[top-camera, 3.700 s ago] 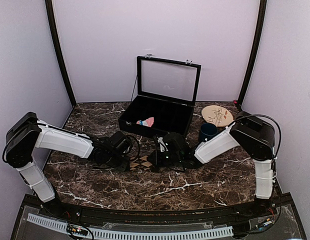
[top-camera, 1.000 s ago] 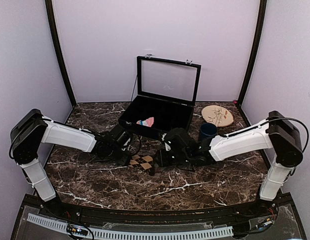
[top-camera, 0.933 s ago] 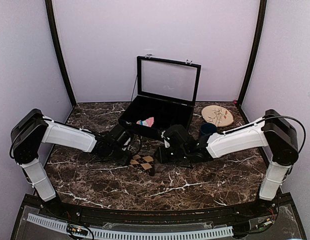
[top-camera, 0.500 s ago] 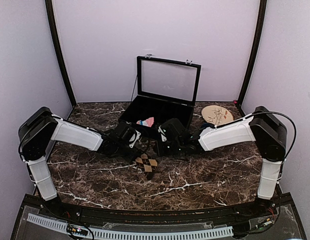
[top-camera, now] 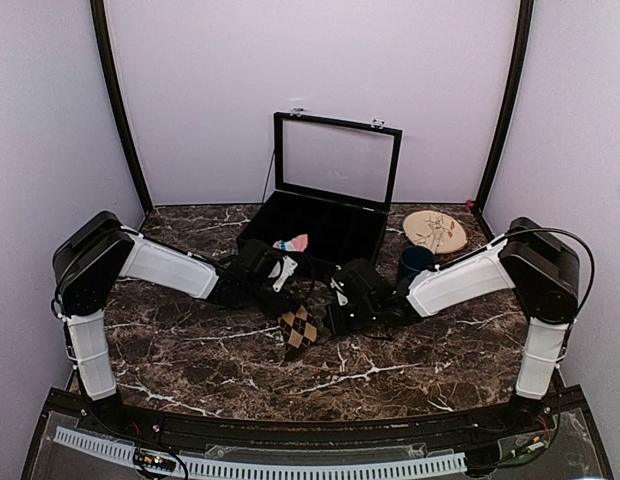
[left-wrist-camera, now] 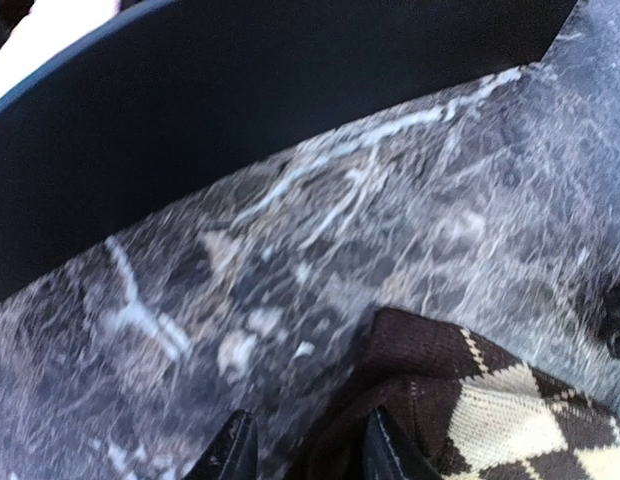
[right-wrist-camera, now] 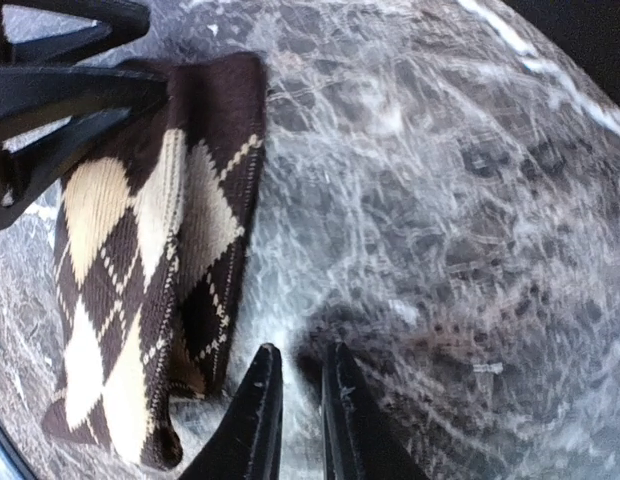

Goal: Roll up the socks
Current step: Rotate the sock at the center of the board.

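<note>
While the brown argyle sock (top-camera: 300, 328) lies folded on the marble surface (top-camera: 410, 365) between the two arms, the left hand (left-wrist-camera: 310, 452) has its fingers apart around the sock's dark edge. The right hand (right-wrist-camera: 298, 415), just beside the sock, is almost closed and empty. The pink sock (top-camera: 290, 243) sits in the black case (top-camera: 252, 232).
</note>
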Controlling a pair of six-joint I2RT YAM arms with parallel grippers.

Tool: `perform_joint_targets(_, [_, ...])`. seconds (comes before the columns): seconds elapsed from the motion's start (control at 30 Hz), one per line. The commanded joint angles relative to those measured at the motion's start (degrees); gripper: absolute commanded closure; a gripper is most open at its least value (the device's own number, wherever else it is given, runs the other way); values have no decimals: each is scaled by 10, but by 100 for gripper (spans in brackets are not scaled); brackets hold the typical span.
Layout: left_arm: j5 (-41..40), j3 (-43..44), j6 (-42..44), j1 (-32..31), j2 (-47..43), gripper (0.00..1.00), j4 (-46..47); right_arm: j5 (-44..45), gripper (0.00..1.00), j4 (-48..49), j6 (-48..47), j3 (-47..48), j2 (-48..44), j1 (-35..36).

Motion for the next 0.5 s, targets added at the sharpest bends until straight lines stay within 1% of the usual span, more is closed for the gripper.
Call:
perform_joint_targets(0.0, [29,19,12,1,20,62,13,-5,85,27,19,-16,-30,9])
perform_joint_targets(0.1, [43,25,14,1,29,61,23,8,85,22,23,-27,-41,22])
perform_joint_targets(0.17, [51,27,19,1,34,61,29,26,83,15,16,-39,-57,32])
perform_joint_targets(0.27, [72,26,28,1,40,61,36,50,73,14,-16,-68,-89,49])
perform_joint_targets(0.37, [98,23,40,1,42,62,40,94,63,-7,-67,-84,-116,77])
perform_joint_targets(0.47, [115,23,46,2,41,62,38,127,57,-31,-116,-86,-136,104])
